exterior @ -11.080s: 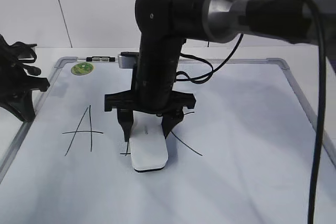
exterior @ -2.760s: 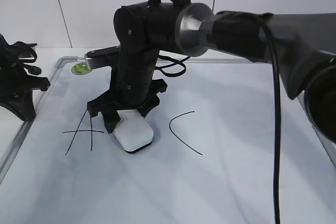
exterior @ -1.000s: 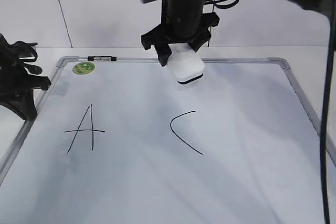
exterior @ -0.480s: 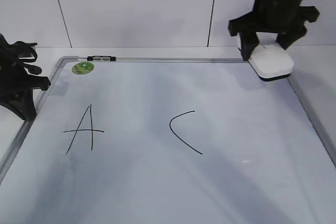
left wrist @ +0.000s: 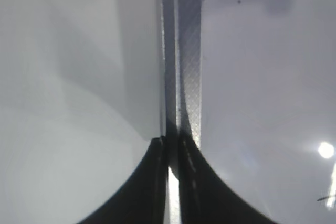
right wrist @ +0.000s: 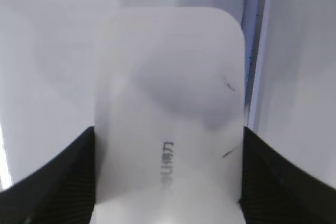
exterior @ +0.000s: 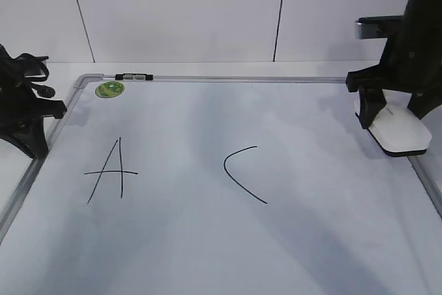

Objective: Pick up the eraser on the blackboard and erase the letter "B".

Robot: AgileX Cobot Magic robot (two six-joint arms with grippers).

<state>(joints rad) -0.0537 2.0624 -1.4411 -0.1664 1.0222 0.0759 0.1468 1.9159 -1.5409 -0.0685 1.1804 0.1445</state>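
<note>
My right gripper (exterior: 394, 117) is shut on the white eraser (exterior: 399, 133) and holds it low at the whiteboard's right frame (exterior: 423, 174). I cannot tell whether the eraser touches the board. In the right wrist view the eraser (right wrist: 168, 93) fills the space between the black fingers (right wrist: 58, 182), beside the frame strip (right wrist: 255, 51). On the whiteboard (exterior: 311, 226) I see a black "A" (exterior: 110, 170) and a "C" (exterior: 242, 173). No "B" shows, and the board between them is bare. My left gripper (exterior: 31, 126) is off the board's left edge, shut and empty (left wrist: 172, 150).
A round green sticker (exterior: 109, 89) and a small black-and-silver marker (exterior: 133, 76) sit at the board's far left corner. The left wrist view shows the board's grey frame (left wrist: 181, 51) running straight ahead of the jaws. A white wall stands behind the board.
The right gripper has carried the eraser from the middle of the board, up and across to the right edge, and lowered it there. The mark between "A" and "C" is gone. The left arm is still.
</note>
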